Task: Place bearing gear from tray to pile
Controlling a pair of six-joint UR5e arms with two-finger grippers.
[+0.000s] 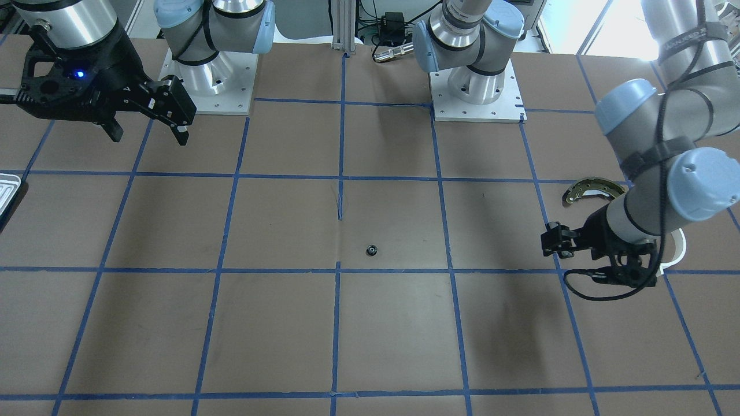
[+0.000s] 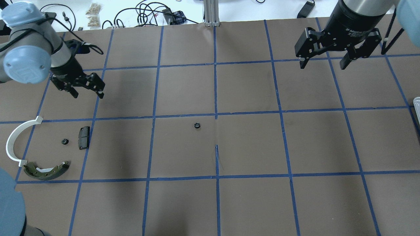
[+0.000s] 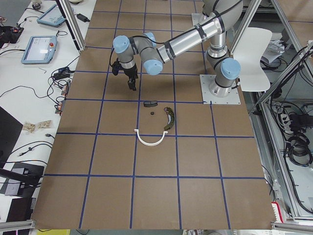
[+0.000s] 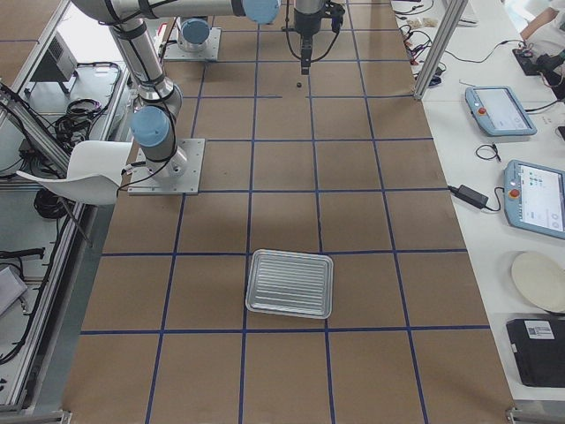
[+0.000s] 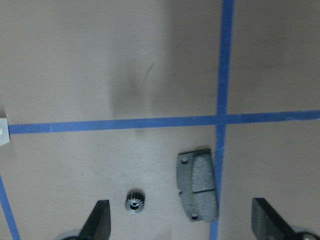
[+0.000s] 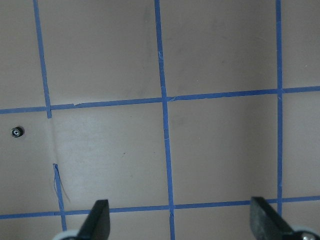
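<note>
A brown table [image 2: 249, 203] marked into squares by blue tape fills every view. A ridged metal tray [image 4: 290, 283] sits low in the right-side view, far from both arms, and appears to hold nothing.

In the overhead view, a small black gear [image 2: 197, 125] lies alone on the bare surface near the centre of the frame. At lower left is the pile: a white half-ring [image 2: 13, 139], a curved brake shoe [image 2: 46, 171], a dark brake pad [image 2: 83, 137] and a second gear [image 2: 64, 141] just beside the pad.

The left gripper [image 2: 88, 95] hangs at upper left, above the pile, jaws wide apart and holding nothing. The right gripper [image 2: 322, 66] hangs at upper right, also spread wide and empty.

With one gear in the pile and another out of the tray at mid-table, the task looks to be between carries. The likely next move is for the left gripper to cross to the centre gear, drop straight over it and narrow its jaws a great deal, since the part is tiny and low.
</note>
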